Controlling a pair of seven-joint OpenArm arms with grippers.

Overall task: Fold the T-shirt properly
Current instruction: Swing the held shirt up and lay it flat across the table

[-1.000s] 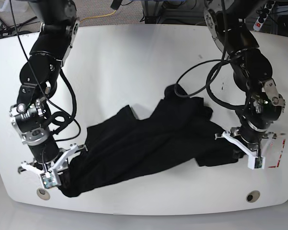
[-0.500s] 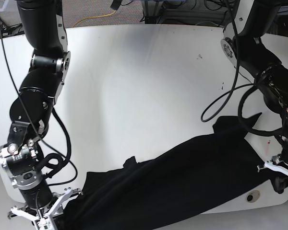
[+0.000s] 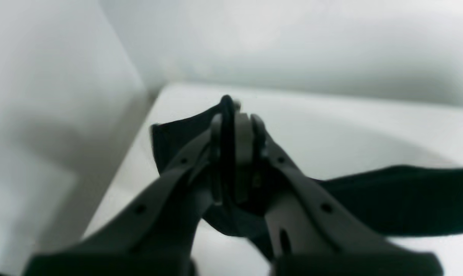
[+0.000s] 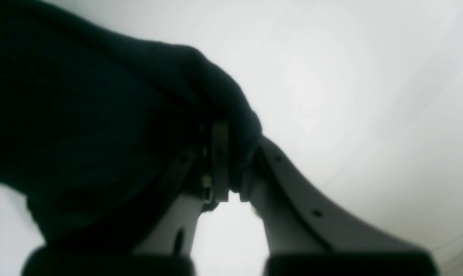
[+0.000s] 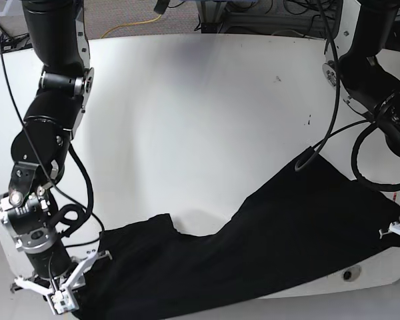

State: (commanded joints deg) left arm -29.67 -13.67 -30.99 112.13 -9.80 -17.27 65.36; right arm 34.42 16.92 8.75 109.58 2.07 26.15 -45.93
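Both claws are clamped on the shirt (image 5: 253,253), stretched along the desk's (image 5: 187,120) near edge. Left claw (image 3: 237,126) pinches one black edge, right claw (image 4: 223,153) a bunched end. Best to hold even tension and lay it flat, no twist.

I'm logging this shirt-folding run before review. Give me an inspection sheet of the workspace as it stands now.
Surface: white table, a few small dark specks near its far right.
Job's things: black T-shirt stretched along the near edge, unfolded, wrinkled; graphic not visible.
Clutter: nothing seen.
Grippers: left gripper shut on T-shirt; right gripper shut on T-shirt.
Cables: black cables looped along both arms; yellow cable on the floor.
Surroundings: power strip and floor behind the table.
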